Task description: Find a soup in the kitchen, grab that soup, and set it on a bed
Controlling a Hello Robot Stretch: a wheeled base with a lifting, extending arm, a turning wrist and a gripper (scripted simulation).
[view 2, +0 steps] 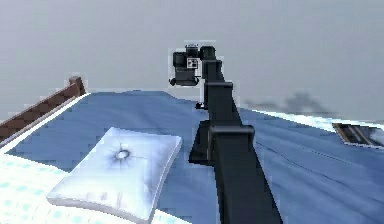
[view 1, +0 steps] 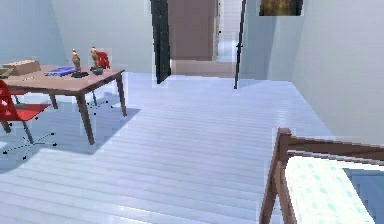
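arm side view: the arm (view 2: 228, 150) reaches out over the bed (view 2: 300, 150), and the gripper (view 2: 184, 68) stands at its far end against the grey wall. the far end is too small to make out, so neither the state of the fingers nor whether the soup hangs there can be told. judged from the task alone, a soup is probably a can: stiff, smooth-walled, fairly heavy for its size, and best taken across the middle of its side wall and kept upright. the bed's blue cover is soft and likely yields, so a narrow base may tip or roll. the flat stretch between the white pillow (view 2: 120, 175) and a flat dark-edged thing (view 2: 357, 134) looks the steadier place. a wooden headboard (view 2: 40, 110) closes the bed at the view's left. forward view: a pale plank floor (view 1: 190, 130), a wooden table (view 1: 70, 85) bearing small things, a red chair (view 1: 15, 110), an open doorway (view 1: 195, 35), and a wooden bed frame (view 1: 280, 170) at lower right.
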